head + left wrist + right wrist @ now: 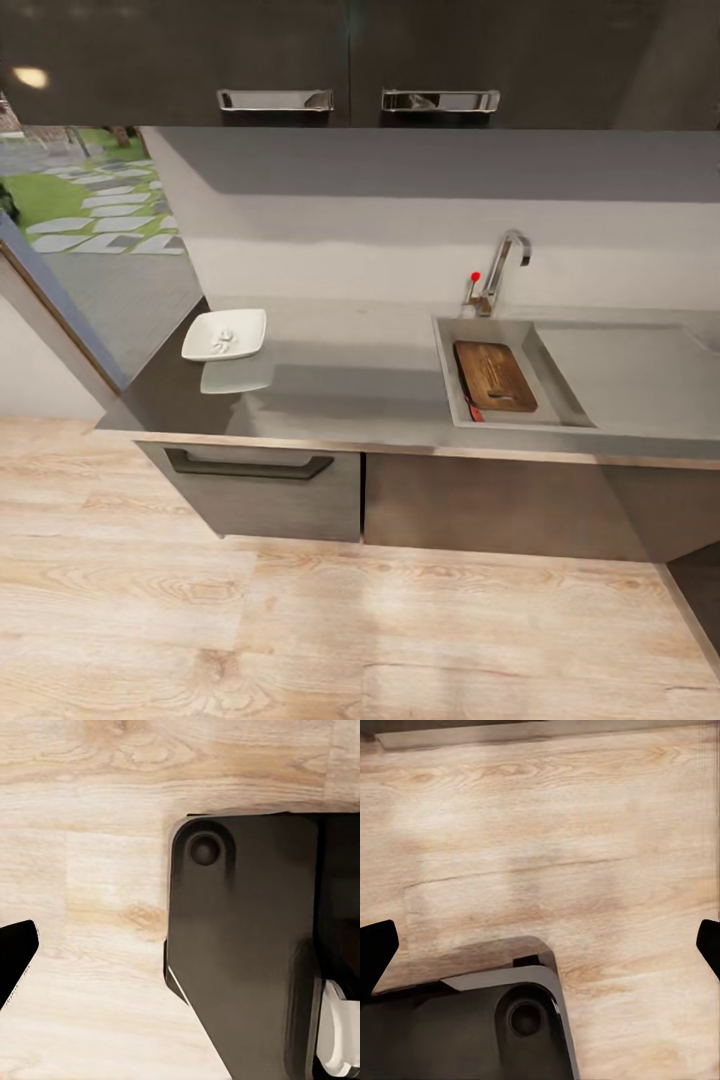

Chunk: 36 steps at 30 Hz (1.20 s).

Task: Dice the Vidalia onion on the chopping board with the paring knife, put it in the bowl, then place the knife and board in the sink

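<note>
head view, chopping board (495, 376) in sink (505, 418)

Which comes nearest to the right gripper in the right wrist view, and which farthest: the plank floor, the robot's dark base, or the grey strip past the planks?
1. Robot's dark base: stands over the floor, just below the open right gripper.
2. Plank floor: behind the base, ahead of the gripper.
3. Grey strip: at the floor's far edge, probably the cabinet's foot.

Right claw (540, 945) spread wide, pointing downward above the robot's dark base (472, 1027).
</note>
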### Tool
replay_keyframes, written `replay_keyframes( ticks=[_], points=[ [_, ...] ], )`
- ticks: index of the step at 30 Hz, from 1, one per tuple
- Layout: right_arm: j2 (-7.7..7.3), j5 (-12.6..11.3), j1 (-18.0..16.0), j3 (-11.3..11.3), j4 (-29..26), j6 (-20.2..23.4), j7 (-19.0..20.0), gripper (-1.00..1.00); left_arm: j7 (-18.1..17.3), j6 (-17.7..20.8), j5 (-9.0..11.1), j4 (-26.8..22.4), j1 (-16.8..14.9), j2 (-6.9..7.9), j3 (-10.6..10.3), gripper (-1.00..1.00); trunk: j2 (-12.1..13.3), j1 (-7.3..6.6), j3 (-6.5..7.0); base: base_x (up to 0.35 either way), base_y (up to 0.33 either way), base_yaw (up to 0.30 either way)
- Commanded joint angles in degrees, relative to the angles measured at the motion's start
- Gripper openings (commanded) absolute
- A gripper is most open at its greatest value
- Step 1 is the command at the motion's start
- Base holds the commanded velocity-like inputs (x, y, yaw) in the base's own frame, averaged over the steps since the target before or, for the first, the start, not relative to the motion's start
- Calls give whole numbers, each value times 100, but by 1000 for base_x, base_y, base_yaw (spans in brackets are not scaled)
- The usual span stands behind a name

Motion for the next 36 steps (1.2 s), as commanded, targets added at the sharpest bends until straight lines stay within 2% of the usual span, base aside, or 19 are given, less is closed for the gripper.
replay_keyframes(
  ticks=[1, 9, 15, 20, 24, 29, 36],
  points=[
    [6, 47, 2, -28, -3, -16, -9, 100, 47, -19, 51, -11, -1, 18, -47, 100, -9, 4, 2, 0, 0, 0],
    [5, 47, 2, -32, 58, -28, -2, 100, 77, 2, 51, 49, -1, 29, -37, 100, -9, 4, 74, 0, 0, 0],
    [-10, 68, 2, -24, 752, -31, -9, 100, 100, 3, 51, 570, -1, -10, -36, 100, -9, 4, 129, 0, 0, 0],
    [-244, 73, 2, -1, 1868, -37, -5, 100, 93, 3, 51, 860, -1, -3, -41, 100, -9, 4, 174, 0, 0, 0],
    [-313, 73, 2, 8, 2552, -28, 0, 100, 86, 3, 57, 1115, -1, -10, -45, 100, -9, 4, 211, 0, 0, 0],
    [-434, 65, 2, 2, 2874, -8, 4, 100, 65, 3, 59, 1506, -1, -5, -53, 100, -9, 4, 256, 0, 0, 0],
    [-500, 64, 2, -14, 2933, 2, -1, 100, 54, 3, 68, 1987, -1, 2, -54, 100, -9, 4, 320, 0, 0, -47]
  ],
)
